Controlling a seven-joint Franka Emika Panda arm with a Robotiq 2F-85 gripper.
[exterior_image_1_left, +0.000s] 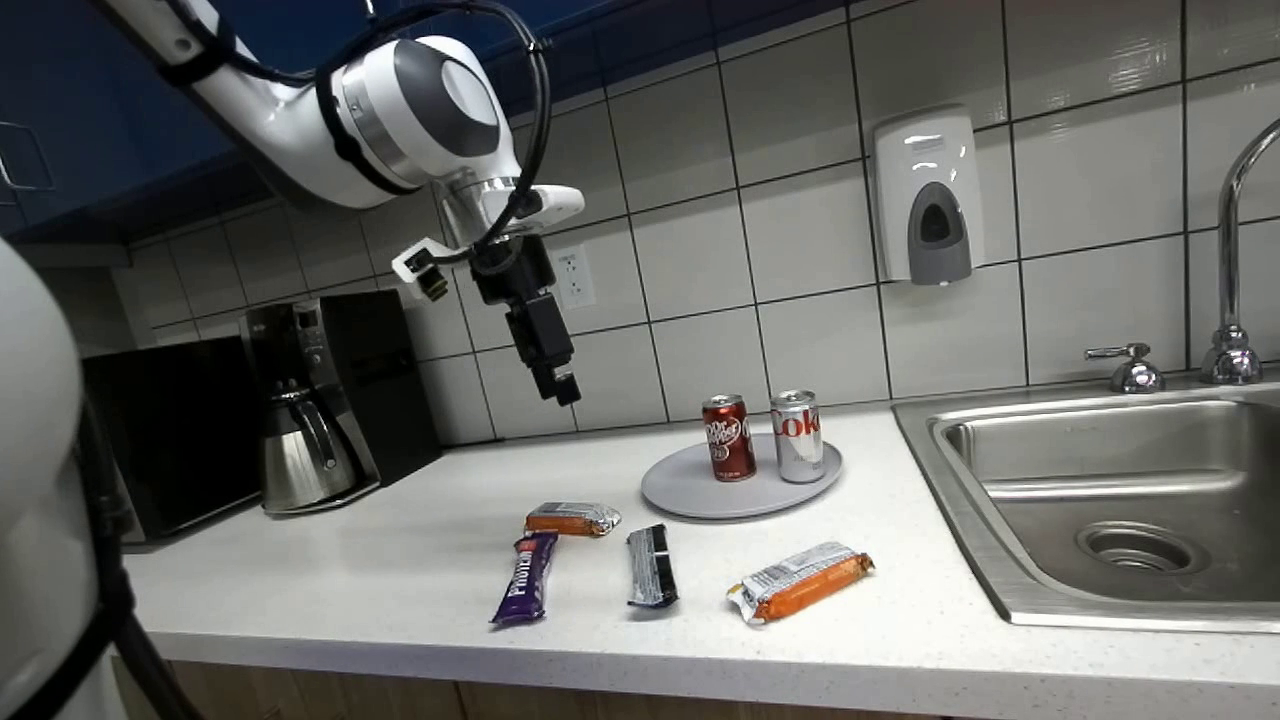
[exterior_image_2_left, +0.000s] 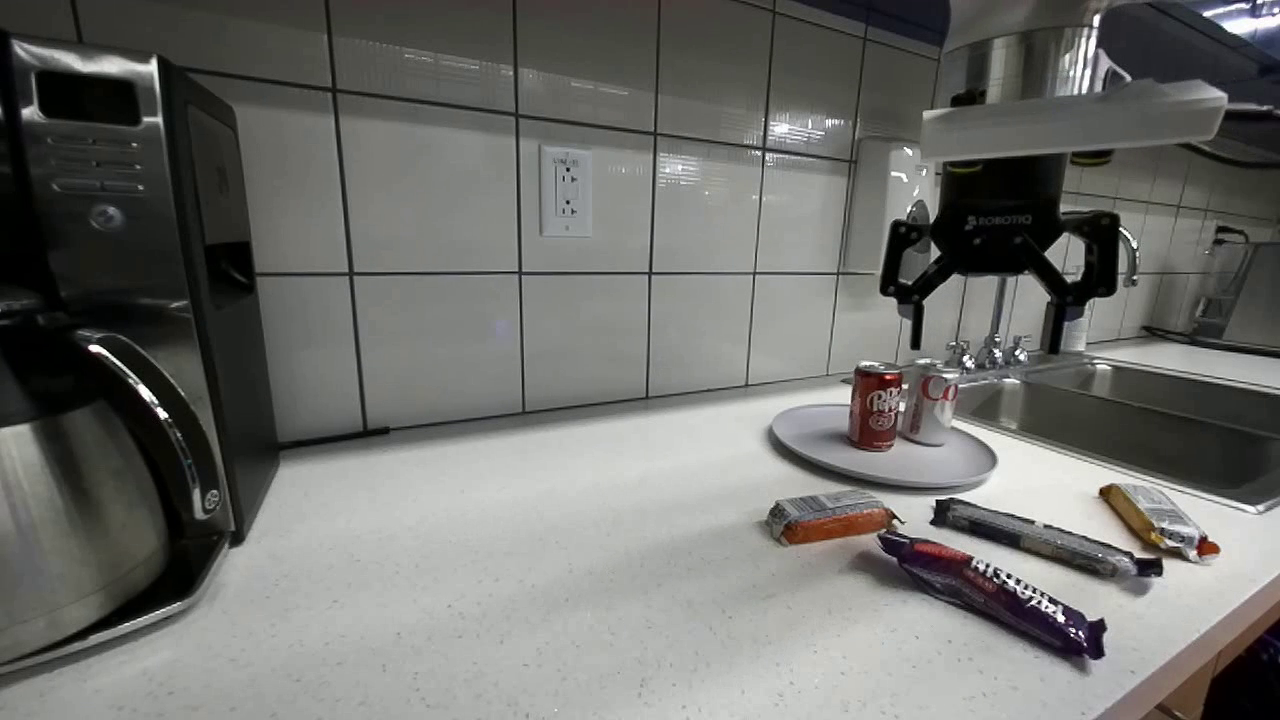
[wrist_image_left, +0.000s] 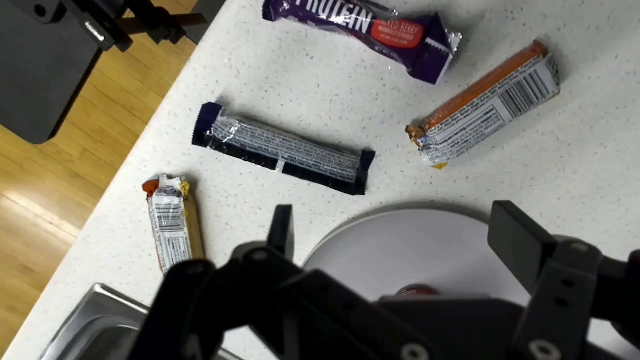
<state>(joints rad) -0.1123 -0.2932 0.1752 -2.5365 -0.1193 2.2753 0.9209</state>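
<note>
My gripper (exterior_image_1_left: 558, 388) is open and empty, high above the counter. In an exterior view its spread fingers (exterior_image_2_left: 985, 335) show above the cans. In the wrist view the fingers (wrist_image_left: 399, 232) frame a grey plate (wrist_image_left: 400, 250). On the plate stand a red Dr Pepper can (exterior_image_1_left: 728, 438) and a silver Diet Coke can (exterior_image_1_left: 797, 437), both upright. The wrist view shows only the red can's edge (wrist_image_left: 417, 290); the Coke can is hidden there. In front of the plate lie a purple protein bar (exterior_image_2_left: 995, 595), a black-and-silver bar (wrist_image_left: 285, 152) and two orange-and-silver bars (exterior_image_1_left: 572, 518) (exterior_image_1_left: 800, 582).
A steel sink (exterior_image_1_left: 1100, 480) with a faucet (exterior_image_1_left: 1232, 250) lies beside the plate. A coffee maker (exterior_image_1_left: 330, 390) with a steel carafe stands at the counter's far end. A tiled wall behind carries a soap dispenser (exterior_image_1_left: 925, 190) and an outlet (exterior_image_2_left: 566, 190).
</note>
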